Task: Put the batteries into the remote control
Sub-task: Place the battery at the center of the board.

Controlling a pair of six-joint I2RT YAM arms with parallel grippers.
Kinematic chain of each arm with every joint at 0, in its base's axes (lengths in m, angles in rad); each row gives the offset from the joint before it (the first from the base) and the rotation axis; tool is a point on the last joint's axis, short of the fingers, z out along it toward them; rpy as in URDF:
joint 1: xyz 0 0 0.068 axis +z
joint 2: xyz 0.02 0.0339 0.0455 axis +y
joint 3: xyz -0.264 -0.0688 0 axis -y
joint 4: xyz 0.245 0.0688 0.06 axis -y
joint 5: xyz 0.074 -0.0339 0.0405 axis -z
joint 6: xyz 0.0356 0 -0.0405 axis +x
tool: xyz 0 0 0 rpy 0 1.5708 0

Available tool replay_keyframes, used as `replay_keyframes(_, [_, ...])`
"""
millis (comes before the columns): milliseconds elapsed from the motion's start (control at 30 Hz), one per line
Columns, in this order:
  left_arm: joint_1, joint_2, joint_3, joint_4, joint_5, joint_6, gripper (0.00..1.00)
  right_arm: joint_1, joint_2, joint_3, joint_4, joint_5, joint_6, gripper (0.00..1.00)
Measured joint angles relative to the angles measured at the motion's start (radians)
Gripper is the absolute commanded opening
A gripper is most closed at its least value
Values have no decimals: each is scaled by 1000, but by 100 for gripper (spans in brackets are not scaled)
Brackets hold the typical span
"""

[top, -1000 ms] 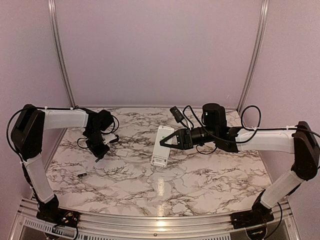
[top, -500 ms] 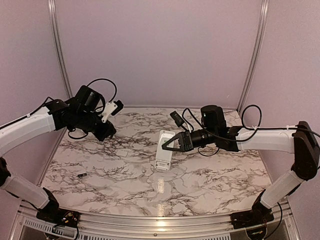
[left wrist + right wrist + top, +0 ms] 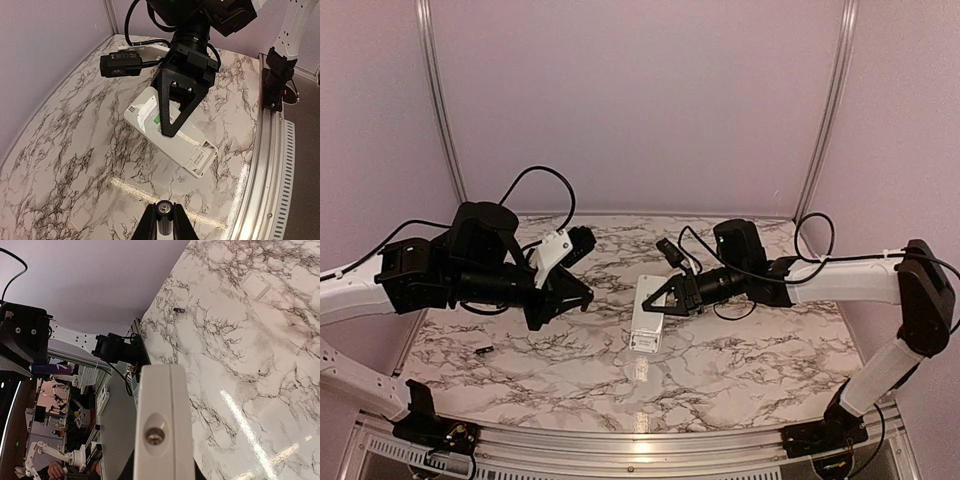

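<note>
Between the narrow-set left fingers (image 3: 144,228), a slim dark cylindrical battery (image 3: 165,214), end-on in the left wrist view only, right fingers (image 3: 172,117) clamping the flat white remote control (image 3: 192,150), glossy marbled table (image 3: 75,150) beneath

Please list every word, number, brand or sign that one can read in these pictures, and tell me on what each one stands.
Nothing here can be read.
Label on the remote control, near one end: fine print, too small to read.
Green mark on the same remote: too blurred to read.
</note>
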Motion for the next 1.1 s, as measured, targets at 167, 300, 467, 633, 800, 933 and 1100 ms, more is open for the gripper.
replay_keyframes(167, [-96, 77, 23, -3, -12, 29, 0, 41, 47, 0, 5, -12, 40, 0])
replay_keyframes(300, [-167, 130, 47, 10, -11, 60, 0, 70, 82, 2, 5, -19, 68, 0])
replay_keyframes(467, [-208, 216, 76, 26, -11, 89, 0, 89, 97, 13, 6, -25, 89, 0])
replay_keyframes(633, [-242, 298, 78, 31, -11, 103, 0, 97, 100, 21, 14, -30, 101, 0])
replay_keyframes(800, [-251, 328, 81, 30, -12, 113, 0, 105, 105, 21, 28, -38, 110, 0])
replay_keyframes(933, [-251, 359, 112, 27, -13, 122, 0, 108, 109, 24, 34, -42, 114, 0])
replay_keyframes(1100, [-252, 400, 132, 16, -13, 138, 0, 110, 111, 25, 40, -45, 115, 0])
